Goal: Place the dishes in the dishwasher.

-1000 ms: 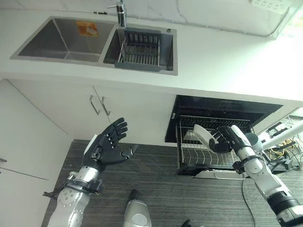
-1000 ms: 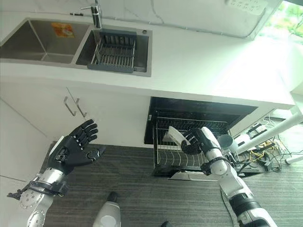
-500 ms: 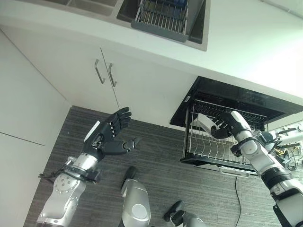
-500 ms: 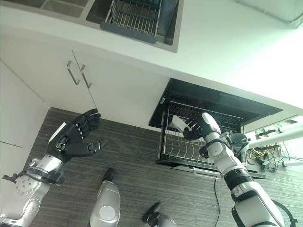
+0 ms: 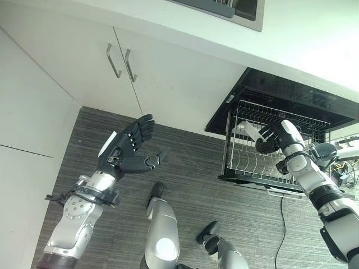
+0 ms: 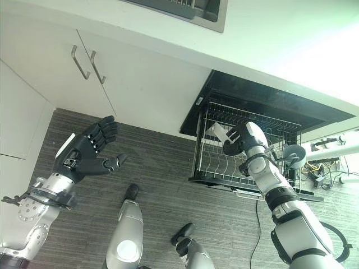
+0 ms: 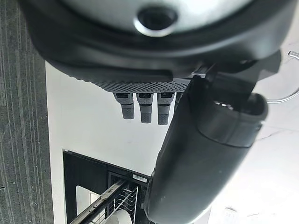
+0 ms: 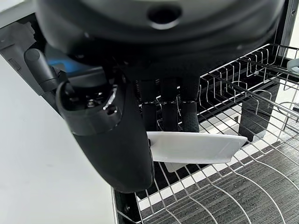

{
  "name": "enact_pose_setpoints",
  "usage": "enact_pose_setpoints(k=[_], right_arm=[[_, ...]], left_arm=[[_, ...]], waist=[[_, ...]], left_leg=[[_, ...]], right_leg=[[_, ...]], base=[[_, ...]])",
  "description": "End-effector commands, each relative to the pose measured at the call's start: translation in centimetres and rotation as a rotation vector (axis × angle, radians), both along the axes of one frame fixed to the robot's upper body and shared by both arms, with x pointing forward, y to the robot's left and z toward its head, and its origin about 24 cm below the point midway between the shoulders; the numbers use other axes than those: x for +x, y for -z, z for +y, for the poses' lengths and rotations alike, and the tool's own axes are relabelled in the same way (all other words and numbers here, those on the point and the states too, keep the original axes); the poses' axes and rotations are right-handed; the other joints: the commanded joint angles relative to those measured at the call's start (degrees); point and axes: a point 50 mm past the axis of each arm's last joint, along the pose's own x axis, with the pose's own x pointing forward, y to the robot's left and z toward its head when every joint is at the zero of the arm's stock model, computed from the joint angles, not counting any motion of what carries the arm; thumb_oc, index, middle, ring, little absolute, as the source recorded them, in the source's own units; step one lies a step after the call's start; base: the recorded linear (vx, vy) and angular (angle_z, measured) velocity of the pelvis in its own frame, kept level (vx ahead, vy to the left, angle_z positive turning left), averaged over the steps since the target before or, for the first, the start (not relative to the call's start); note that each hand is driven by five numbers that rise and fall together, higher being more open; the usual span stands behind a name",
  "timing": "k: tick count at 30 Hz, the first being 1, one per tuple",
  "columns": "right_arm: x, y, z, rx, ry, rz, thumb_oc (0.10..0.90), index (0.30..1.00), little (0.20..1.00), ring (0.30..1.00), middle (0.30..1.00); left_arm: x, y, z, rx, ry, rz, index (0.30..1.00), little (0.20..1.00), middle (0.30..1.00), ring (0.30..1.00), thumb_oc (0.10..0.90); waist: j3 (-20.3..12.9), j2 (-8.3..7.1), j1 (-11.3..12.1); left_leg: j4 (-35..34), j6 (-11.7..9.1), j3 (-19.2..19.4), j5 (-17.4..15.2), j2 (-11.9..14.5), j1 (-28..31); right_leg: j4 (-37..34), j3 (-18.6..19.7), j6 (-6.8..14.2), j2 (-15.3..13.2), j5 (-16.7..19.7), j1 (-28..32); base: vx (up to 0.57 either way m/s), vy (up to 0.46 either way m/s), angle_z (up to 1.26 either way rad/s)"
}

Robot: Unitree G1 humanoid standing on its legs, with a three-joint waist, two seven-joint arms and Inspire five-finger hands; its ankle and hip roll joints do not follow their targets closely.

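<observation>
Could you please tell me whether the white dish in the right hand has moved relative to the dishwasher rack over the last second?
Cannot tell: the camera shifted. The right hand grips the white dish over the wire dishwasher rack, near its rear left corner as before.

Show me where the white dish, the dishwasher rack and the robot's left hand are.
white dish (image 8: 196, 147): right wrist view, its flat face.
dishwasher rack (image 5: 255, 165): left eye view, wire tines of its floor.
left hand (image 5: 120, 157): left eye view, its palm.
</observation>
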Motion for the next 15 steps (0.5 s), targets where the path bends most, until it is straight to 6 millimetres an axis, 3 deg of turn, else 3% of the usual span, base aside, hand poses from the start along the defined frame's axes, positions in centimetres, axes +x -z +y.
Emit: enact_pose_setpoints(k=[1,4,14,15], right_arm=[[1.3,-3.0,-0.5,-0.049,0.028,-0.073,0.400,0.300,0.300,0.300,0.300],[1.7,-3.8,-0.8,-0.069,0.043,-0.068,0.400,0.300,0.300,0.300,0.300],[2.0,-4.6,-1.6,-0.127,0.057,-0.009,0.400,0.300,0.300,0.300,0.300],[2.1,-4.6,-1.7,-0.131,0.055,0.006,0.428,0.342,0.342,0.342,0.342]], left_arm=[[-0.5,-5.0,-1.3,-0.038,0.081,-0.261,0.900,0.900,0.900,0.900,0.800],[-0.3,-5.2,-1.7,-0.069,0.093,-0.274,0.900,0.900,0.900,0.900,0.800],[-0.5,-5.3,-1.7,-0.114,0.110,-0.278,0.900,0.900,0.900,0.900,0.800],[-0.5,-5.3,-1.7,-0.121,0.113,-0.279,0.900,0.900,0.900,0.900,0.800]], waist=[[-1.9,0.81,0.5],[-1.2,1.81,0.4],[0.2,2.94,1.0],[0.3,3.14,1.0]], left_leg=[[-1.0,2.2,-3.8,-5.3,-2.3,-2.9],[-1.0,2.2,-3.9,-4.9,-2.9,-4.8],[-1.0,2.4,-4.4,-4.4,-3.9,-7.7],[-1.0,2.4,-4.4,-4.3,-4.1,-8.0]], right_leg=[[2.9,2.7,6.4,-1.3,-4.1,1.5],[2.9,3.2,6.4,-1.6,-4.1,-0.3],[2.9,3.4,6.5,-2.0,-3.9,-3.4],[2.9,3.4,6.6,-2.1,-3.8,-3.8]], base=[[-0.05,0.048,-0.02],[-0.08,0.111,-0.04],[-0.03,0.045,-0.02],[-0.05,0.083,-0.01]])
